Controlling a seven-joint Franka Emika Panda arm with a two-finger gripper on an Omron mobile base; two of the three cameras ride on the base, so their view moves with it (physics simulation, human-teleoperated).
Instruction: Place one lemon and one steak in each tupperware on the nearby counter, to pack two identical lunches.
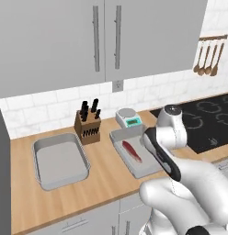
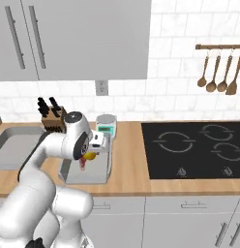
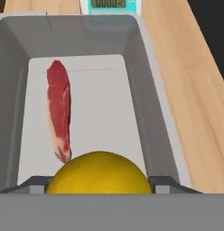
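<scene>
Lemon [image 3: 99,173], round, bright yellow (in tool [image 3: 99,186]); steak [image 3: 59,108], red, marbled

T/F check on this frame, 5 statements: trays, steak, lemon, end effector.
1. A steak lies in the tupperware under the end effector. True.
2. The lemon sits between the fingers. True.
3. The left tupperware already holds a steak. False: it holds no food.
4. The knife block stands on the cooktop. False: it stands on the wooden counter between the two trays, by the wall.
5. A kitchen scale stands behind the tray with the steak. True.
</scene>
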